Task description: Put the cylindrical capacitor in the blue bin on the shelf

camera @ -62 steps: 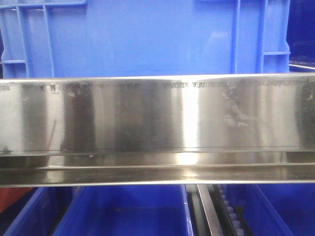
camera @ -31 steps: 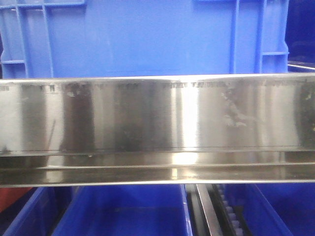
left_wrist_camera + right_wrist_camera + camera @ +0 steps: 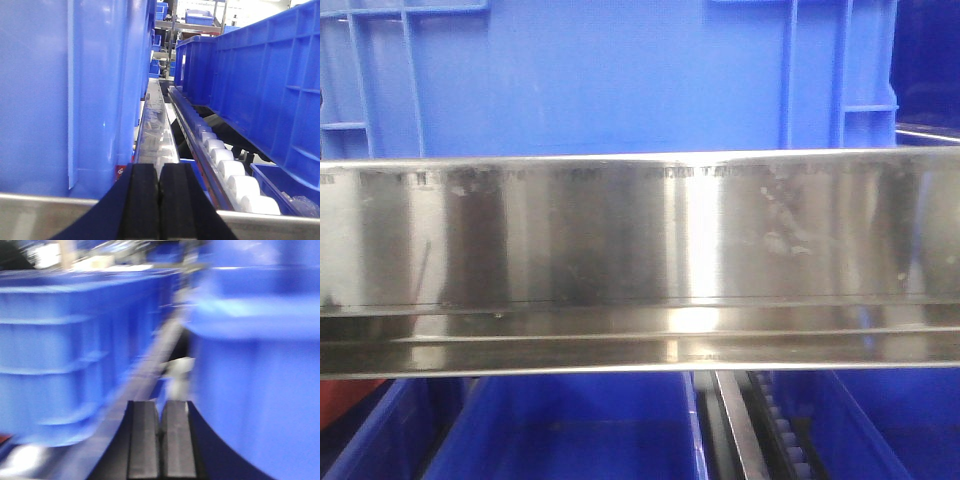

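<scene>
We see no capacitor in any of the three views, so the relation the next move depends on, which way it lies from the jaws and how its long axis runs, cannot be read here. That gap is the main thing to settle.

In the front view a wide steel rail (image 3: 640, 260) of the shelf fills the middle, with a big blue bin (image 3: 600, 75) standing on the level above it and more bins (image 3: 570, 430) on the level below. A roller track (image 3: 775, 425) runs down between the lower bins.

The left gripper (image 3: 159, 200) has its two black pads pressed together, with only a thin seam between them and nothing visible in it. It points along a gap on the shelf, with a bin wall (image 3: 60, 90) close on its left and a line of white rollers (image 3: 225, 165) and another bin (image 3: 270, 85) to its right.

The right gripper (image 3: 160, 440) looks the same: pads together and no dark cylinder showing between them. Its view is heavily blurred, so we would not rule out something tiny at the seam. It too faces a channel between blue bins (image 3: 75, 350).

We judge that neither arm can be called nearer to the capacitor. Both wrists sit among the bins rather than over a part, so the capacitor must first be found.
</scene>
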Available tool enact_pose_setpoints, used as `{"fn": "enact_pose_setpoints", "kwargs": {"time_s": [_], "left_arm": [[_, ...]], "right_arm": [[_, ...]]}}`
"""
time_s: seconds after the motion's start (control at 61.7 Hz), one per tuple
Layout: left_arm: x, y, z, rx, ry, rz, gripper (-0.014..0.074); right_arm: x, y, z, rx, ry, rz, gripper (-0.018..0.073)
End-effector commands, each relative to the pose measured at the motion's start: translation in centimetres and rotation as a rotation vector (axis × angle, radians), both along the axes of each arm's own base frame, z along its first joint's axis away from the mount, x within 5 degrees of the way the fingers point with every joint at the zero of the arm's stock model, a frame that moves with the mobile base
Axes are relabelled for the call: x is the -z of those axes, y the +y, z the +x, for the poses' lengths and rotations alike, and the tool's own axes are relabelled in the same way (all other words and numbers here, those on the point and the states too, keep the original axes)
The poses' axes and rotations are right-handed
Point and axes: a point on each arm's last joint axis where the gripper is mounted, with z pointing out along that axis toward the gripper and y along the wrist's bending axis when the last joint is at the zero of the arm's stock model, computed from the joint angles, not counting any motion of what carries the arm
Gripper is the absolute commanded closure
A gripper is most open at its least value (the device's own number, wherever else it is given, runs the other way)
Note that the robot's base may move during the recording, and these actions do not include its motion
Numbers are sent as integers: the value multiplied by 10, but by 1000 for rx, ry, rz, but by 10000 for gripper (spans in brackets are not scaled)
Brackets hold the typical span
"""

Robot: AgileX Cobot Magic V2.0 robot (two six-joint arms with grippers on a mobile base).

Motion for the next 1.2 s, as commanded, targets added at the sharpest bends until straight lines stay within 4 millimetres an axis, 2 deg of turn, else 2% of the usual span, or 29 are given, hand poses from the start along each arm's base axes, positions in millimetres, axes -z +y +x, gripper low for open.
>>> {"fn": "enact_pose_setpoints", "kwargs": {"time_s": [0.0,0.308,0.6,0.697,1.183], "left_arm": [[-2,0,-1,-4,-25,1,708],[-2,0,-1,-4,-25,1,708],[-2,0,-1,-4,-25,1,708],[-2,0,-1,-4,-25,1,708],[-2,0,-1,-4,-25,1,708]], "right_arm": [[12,-4,0,70,-53,9,721],[48,-8,5,141,-95,-123,721],[77,-10,8,163,-102,-126,721],[73,-11,7,193,-149,-80,721],[81,-11,7,198,-66,-102,721]]}}
